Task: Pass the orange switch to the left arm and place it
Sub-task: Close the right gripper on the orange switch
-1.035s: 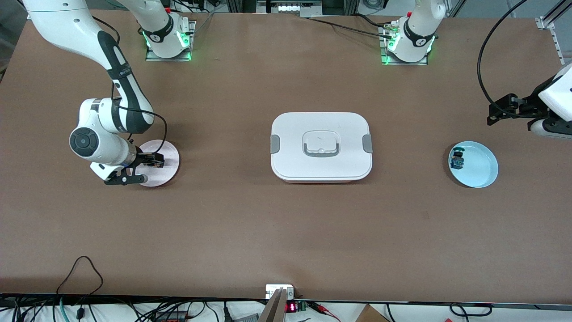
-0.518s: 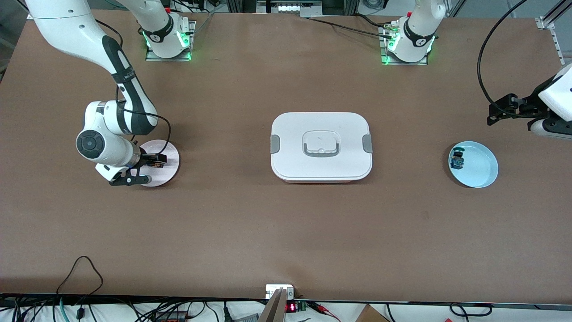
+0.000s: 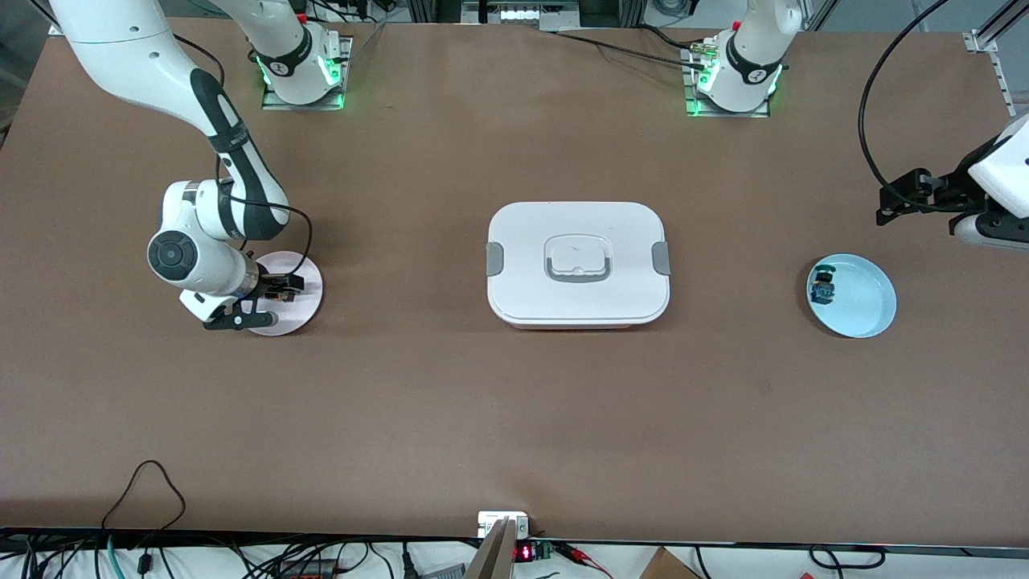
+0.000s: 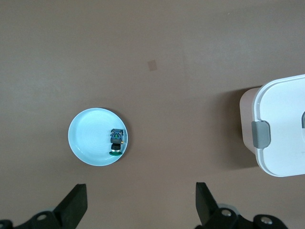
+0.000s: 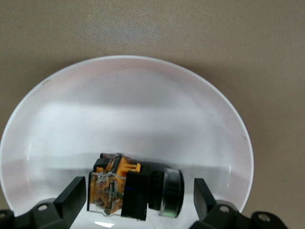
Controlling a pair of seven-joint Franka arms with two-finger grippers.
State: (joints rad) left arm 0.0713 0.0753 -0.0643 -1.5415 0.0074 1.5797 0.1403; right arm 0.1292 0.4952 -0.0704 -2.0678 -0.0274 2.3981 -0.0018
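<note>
The orange switch [image 5: 128, 188] lies on its side in a small white-pink plate [image 5: 143, 105] toward the right arm's end of the table. My right gripper [image 5: 138, 195] is open and low over that plate, one finger on each side of the switch with small gaps. In the front view the right gripper [image 3: 272, 301] hides most of the switch on the plate [image 3: 304, 273]. My left gripper [image 4: 140, 210] is open and empty, held high above the table by the light blue plate; in the front view it [image 3: 900, 201] waits at the left arm's end.
The white lidded box [image 3: 530, 241] sits mid-table between the plates; its edge shows in the left wrist view [image 4: 281, 129]. The blue plate [image 3: 868, 305] holds a blue-bodied switch [image 3: 822, 288], also in the left wrist view [image 4: 116, 142]. Cables lie along the table's near edge.
The right arm's wrist has shifted slightly toward the table's middle while its gripper stays at the plate. The left arm has not moved.
</note>
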